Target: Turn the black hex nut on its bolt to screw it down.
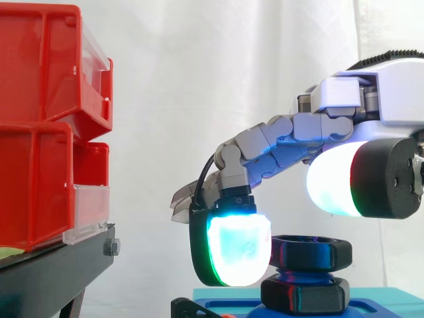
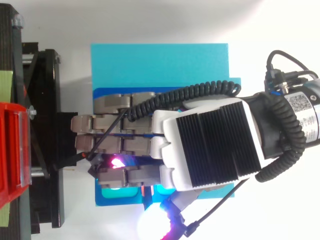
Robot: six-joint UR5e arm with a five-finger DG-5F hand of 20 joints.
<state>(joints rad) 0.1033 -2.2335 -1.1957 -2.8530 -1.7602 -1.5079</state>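
White curtain behind, the black hex nut (image 1: 311, 253) sits on its bolt (image 1: 299, 273) over the blue plate (image 1: 391, 298), likely rigid and slick: grip opposite flats; my hand (image 1: 278, 149) hangs spread, unclamped.

Bright, even light washes out the white curtain (image 1: 199, 79).

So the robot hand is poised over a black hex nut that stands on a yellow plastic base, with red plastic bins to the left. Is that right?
Not quite: the plastic base is blue, not yellow, as the side view shows. The rest holds: the robot hand is over the black hex nut, with red plastic bins to the left.
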